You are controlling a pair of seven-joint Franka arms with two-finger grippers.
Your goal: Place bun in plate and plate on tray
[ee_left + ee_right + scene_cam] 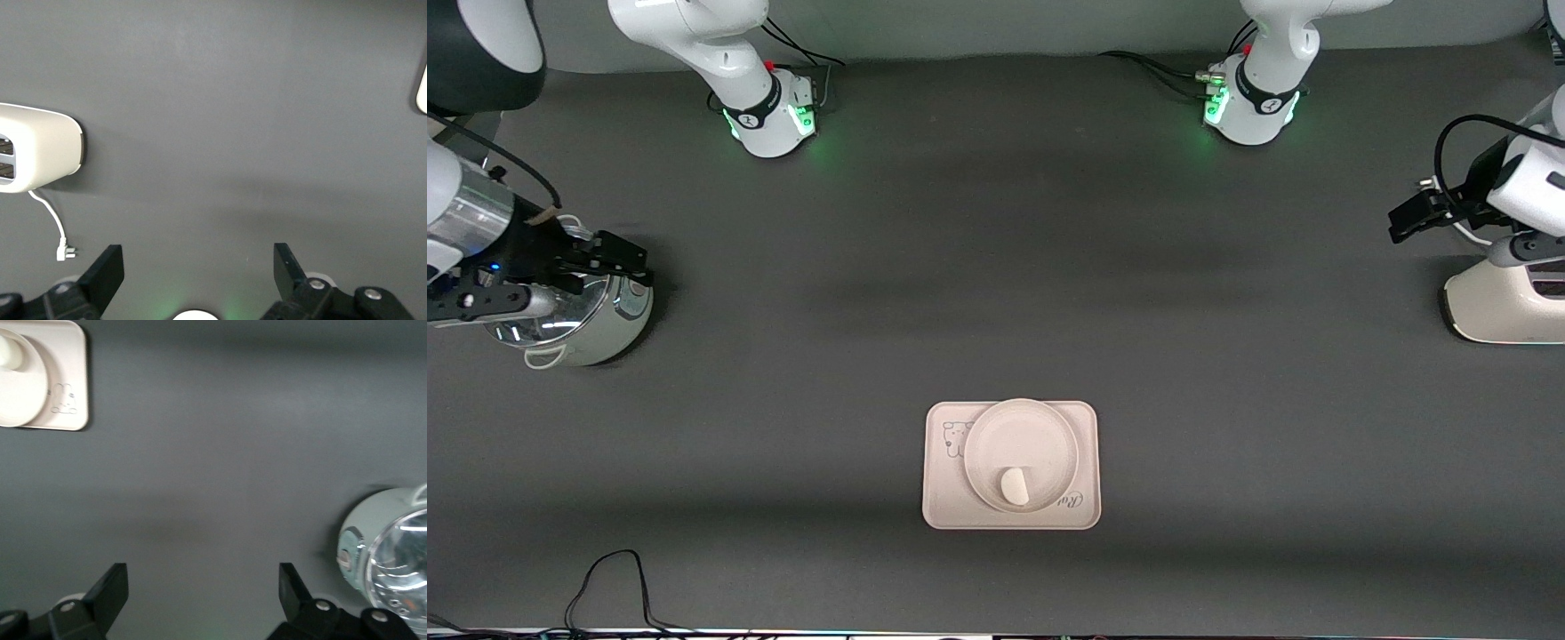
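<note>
The pinkish-cream tray (943, 502) lies midway between the table's two ends, near the front camera. The round cream plate (1018, 436) rests on it. In the plate sits the small white bun (1014, 486), by the rim nearest the front camera. My right gripper (624, 258) hangs open over the pot at the right arm's end, with nothing between its fingers. My left gripper (1405, 220) hangs open and empty by the toaster at the left arm's end. The right wrist view shows the tray (70, 380), the plate (23, 390) and the bun (8, 350) far off from the gripper (203, 587).
A pale green pot (578, 324) with a clear lid stands under the right gripper, and shows in the right wrist view (390, 553). A white toaster (1507, 302) with its cord stands at the left arm's end, seen again as the toaster (37, 150). A black cable (614, 578) lies along the table's front edge.
</note>
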